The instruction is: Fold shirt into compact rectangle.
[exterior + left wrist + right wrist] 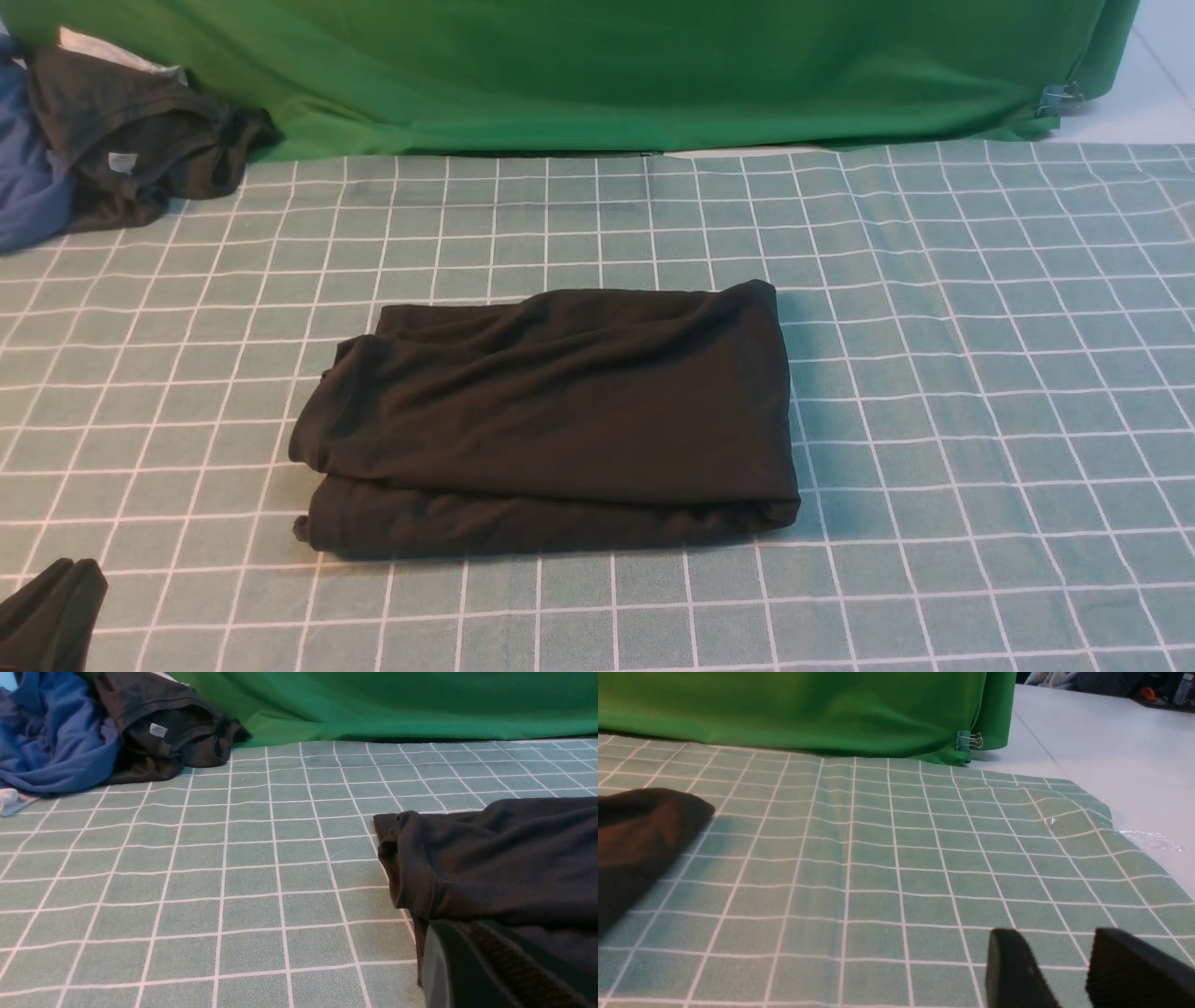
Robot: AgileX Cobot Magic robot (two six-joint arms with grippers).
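The black shirt lies folded into a thick rectangle in the middle of the checked cloth, layers stacked, no print showing. My left gripper hovers at the near left corner, apart from the shirt. In the left wrist view its fingers are pressed together with nothing between them, and the shirt's folded end lies just beyond them. My right gripper hovers open over bare cloth with a clear gap between its fingers. The shirt's corner lies well off to its side. The right gripper does not show in the front view.
A dark grey garment with a pale tag and a blue garment are heaped at the far left corner. A green backdrop cloth hangs along the back. The checked tablecloth ends at the right on a white table.
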